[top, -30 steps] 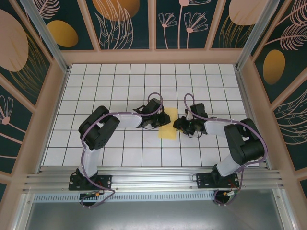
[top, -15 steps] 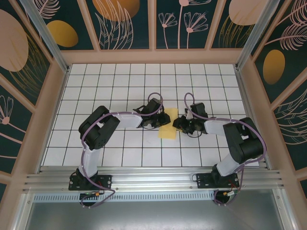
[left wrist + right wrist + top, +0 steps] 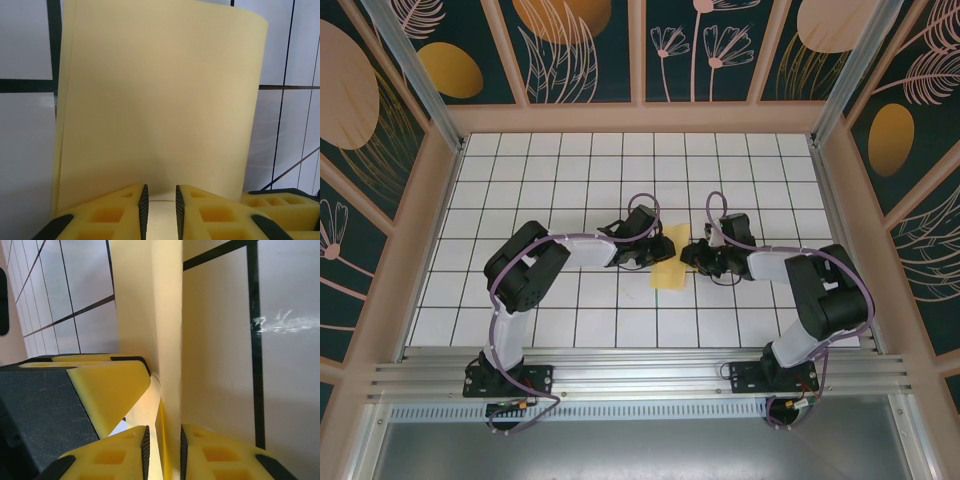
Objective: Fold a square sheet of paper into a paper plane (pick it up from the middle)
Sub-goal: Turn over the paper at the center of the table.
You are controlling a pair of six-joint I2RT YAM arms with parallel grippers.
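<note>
- Right claw point(image 3: 163, 442): two yellow foam pads with black inner edges are seen at the lower edge, closed to a narrow gap.
- Sheet of paper point(image 3: 170, 315): yellow and folded. Its doubled edge is between those pads and is seen running straight up.
- Left claw point(image 3: 144, 368): a yellow wedge-shaped finger point(image 3: 107, 390) on a dark body is pressed against the sheet's left side.
- Surface point(image 3: 290, 390): white tiles are divided by black lines, with a pale scuff point(image 3: 285, 322) across one line.

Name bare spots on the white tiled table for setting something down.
Free: far tile rows below the back wall; near rows between the arm bases. Crowded: centre, where left gripper and right gripper meet the yellow paper sheet.
</note>
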